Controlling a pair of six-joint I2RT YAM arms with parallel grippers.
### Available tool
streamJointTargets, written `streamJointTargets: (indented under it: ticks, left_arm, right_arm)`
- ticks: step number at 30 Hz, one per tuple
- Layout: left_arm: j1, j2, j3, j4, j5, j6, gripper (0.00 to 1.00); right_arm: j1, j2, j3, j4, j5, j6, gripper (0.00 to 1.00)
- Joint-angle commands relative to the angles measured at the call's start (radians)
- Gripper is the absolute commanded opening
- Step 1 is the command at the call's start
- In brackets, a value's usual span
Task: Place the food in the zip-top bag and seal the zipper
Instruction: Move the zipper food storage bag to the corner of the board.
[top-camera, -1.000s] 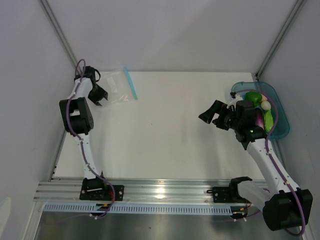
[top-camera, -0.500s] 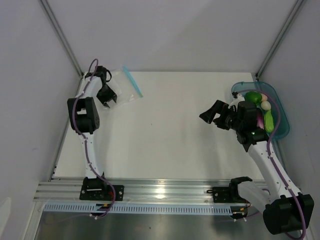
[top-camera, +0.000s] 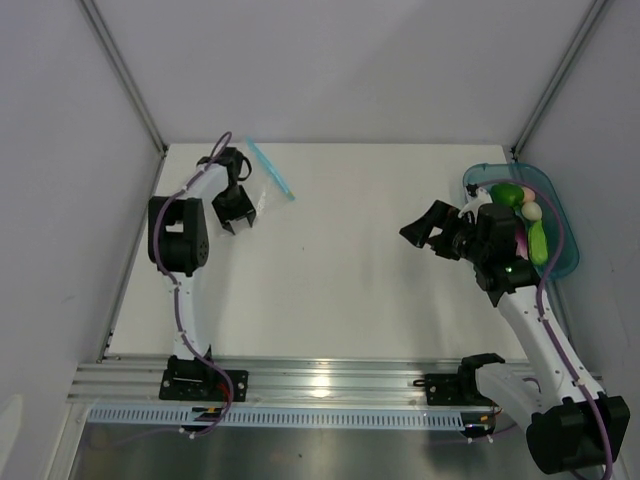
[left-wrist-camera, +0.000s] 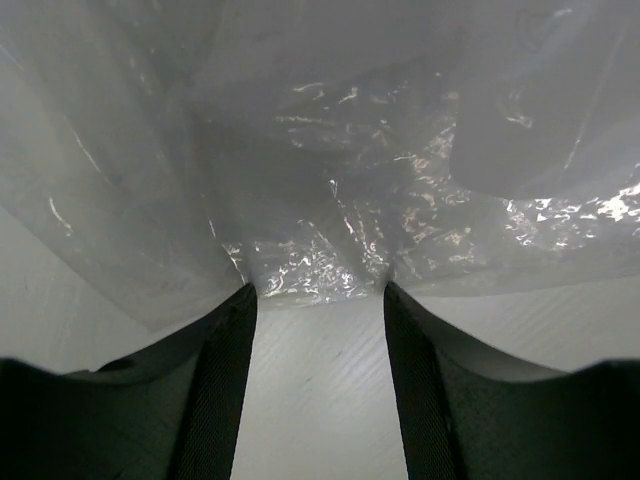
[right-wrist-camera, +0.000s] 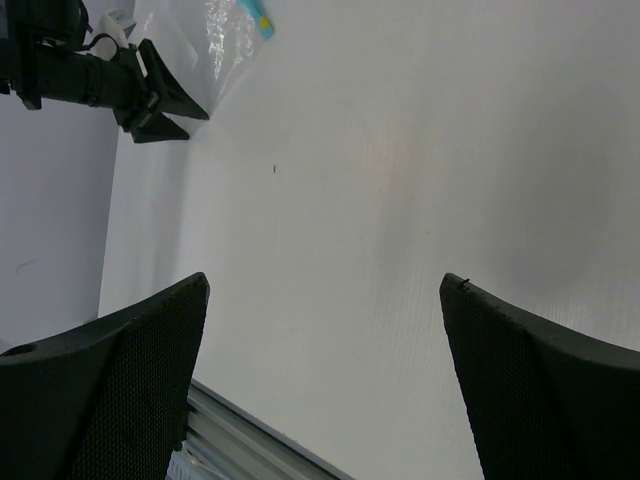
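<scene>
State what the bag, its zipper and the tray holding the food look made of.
Zip-top bag: thin clear plastic film, glossy; it crinkles and glints. Zipper: opaque teal-blue plastic strip, probably stiffer. Tray: translucent teal plastic, seemingly rigid; smooth moulded rim.

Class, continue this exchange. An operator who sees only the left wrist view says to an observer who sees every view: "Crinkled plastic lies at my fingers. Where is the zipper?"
Observer: The zipper runs along the bag's right edge.
Operator: Where's the food?
Observer: The food sits in the teal tray at the table's right edge.
Operator: And the other arm?
Observer: The right fingers are open and empty.
</scene>
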Motion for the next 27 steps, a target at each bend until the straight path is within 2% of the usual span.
streamJointTargets:
  ticks: [1, 6, 11, 13, 17, 22, 27]
  left_arm:
    - [-0.022, -0.085, -0.139, 0.007, -0.037, 0.028, 0.57]
    - [-0.048, -0.172, -0.262, 0.039, -0.075, 0.043, 0.57]
    - [-0.101, -0.393, -0.478, 0.110, -0.099, 0.035, 0.57]
    - [-0.149, -0.463, -0.509, 0.127, -0.091, 0.022, 0.56]
    - [-0.232, -0.595, -0.557, 0.134, -0.092, 0.000, 0.56]
    - [-0.307, -0.766, -0.649, 0.150, -0.077, -0.030, 0.58]
    - [-0.321, -0.951, -0.713, 0.159, -0.163, -0.089, 0.64]
  right_arm:
    - [0.002, -0.035, 0.006, 0.013, -0.004, 0.009, 0.99]
    - [0.008, -0.037, -0.013, 0.023, -0.008, 0.014, 0.99]
    - [0.029, 0.005, -0.053, 0.079, -0.003, 0.025, 1.00]
    - [0.055, 0.041, -0.056, 0.117, -0.003, 0.028, 0.99]
    - [0.127, 0.201, -0.027, 0.190, 0.006, 0.013, 0.99]
    - [0.207, 0.402, 0.089, 0.279, -0.004, -0.024, 0.99]
    - [0.253, 0.675, 0.264, 0.362, -0.131, -0.052, 0.99]
